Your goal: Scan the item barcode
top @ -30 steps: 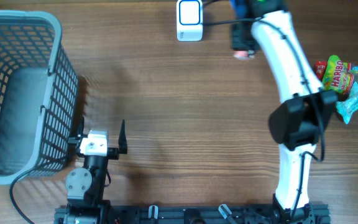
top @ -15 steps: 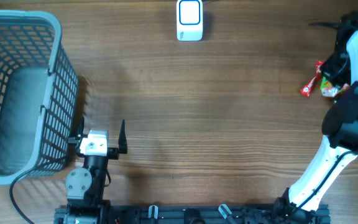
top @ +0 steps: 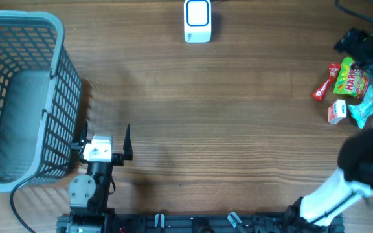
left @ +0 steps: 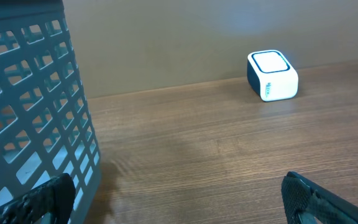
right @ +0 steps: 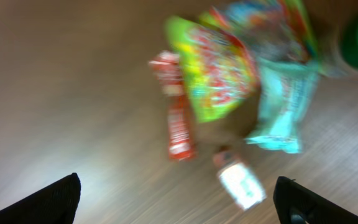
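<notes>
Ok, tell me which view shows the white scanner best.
The left wrist view: the scanner appears sharp, with top and sides visible. Overhead shows only its top and front, at the frame edge; the right wrist view misses it.

A mock shop checkout in a robotics lab: a white barcode scanner (top: 197, 21) at the wooden surface's (top: 206, 116) far edge, a grey shopping basket (top: 68, 110) at its left edge, sweet packets (top: 351, 79) at the right edge, and a robot arm (top: 86, 191) mounted at the near edge.

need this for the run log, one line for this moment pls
left gripper: open, beside basket | right gripper: open, empty, near Haribo bag | barcode scanner: no item at it
</notes>
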You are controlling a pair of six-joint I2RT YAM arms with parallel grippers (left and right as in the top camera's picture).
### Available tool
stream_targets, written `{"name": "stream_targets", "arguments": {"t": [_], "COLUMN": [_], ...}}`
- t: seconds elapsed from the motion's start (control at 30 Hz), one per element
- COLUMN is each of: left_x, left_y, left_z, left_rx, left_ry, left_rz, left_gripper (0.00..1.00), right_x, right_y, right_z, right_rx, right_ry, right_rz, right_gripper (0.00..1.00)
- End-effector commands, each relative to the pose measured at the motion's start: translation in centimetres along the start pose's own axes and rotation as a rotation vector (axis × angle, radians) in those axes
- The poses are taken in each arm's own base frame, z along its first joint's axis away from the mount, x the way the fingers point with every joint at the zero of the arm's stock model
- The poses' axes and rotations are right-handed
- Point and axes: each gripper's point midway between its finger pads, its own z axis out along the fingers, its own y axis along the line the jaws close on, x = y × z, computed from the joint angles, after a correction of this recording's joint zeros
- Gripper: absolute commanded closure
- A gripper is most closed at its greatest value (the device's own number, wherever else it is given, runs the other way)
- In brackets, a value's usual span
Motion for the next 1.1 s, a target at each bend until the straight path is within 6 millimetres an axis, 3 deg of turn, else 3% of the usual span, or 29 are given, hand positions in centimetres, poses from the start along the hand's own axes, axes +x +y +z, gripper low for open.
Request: {"name": "stream_targets", "arguments": {"t": [0.0,0.07,0.17,0.3,0.4,0.53,0.7,0.83,0.9,1.07], "left_x": [0.0,0.0,0.0,0.0,0.0,0.0,0.0,0.0,0.0,0.0], "left_y": [-0.3,-0.3,-0.3,-0.3,-0.3,-0.3,-0.3,-0.3,-0.3,-0.3], "left_z": [0.0,0.0,0.0,0.0,0.0,0.0,0.0,0.0,0.0,0.0], "left_rx": [0.014,0.014,0.014,0.014,0.014,0.014,0.014,0.014,0.014,0.014], "left_ry": [-0.005,-0.005,-0.005,-0.005,-0.005,-0.005,-0.005,-0.005,-0.005,-0.005], "left_rz": [0.013,0.013,0.013,0.013,0.013,0.013,0.013,0.013,0.013,0.013], "left_gripper": [0.0,0.0,0.0,0.0,0.0,0.0,0.0,0.0,0.0,0.0], "right_x": [1.1,2.4,5.0,8.7,10.5,11.6,12.1,13.9,15.5,19.9], "right_y": [5.8,6.4,4.7,2.1,1.1,0.4,-0.5,1.9,2.1,1.3], "right_z": [-11.4,-17.7,-24.3,-31.0,-33.5,-35.0,-34.5,-37.3,-36.7,-32.9], "right_rx": [-0.409,-0.539,-0.587,-0.628,-0.648,-0.66,-0.618,-0.776,-0.856,-1.02], "right_ry": [-0.141,-0.244,-0.364,-0.519,-0.586,-0.628,-0.632,-0.916,-1.032,-1.346], "right_rz": [-0.184,-0.217,-0.228,-0.241,-0.248,-0.253,-0.238,-0.474,-0.496,-0.513], "right_gripper": [0.0,0.0,0.0,0.0,0.0,0.0,0.0,0.0,0.0,0.0]}}
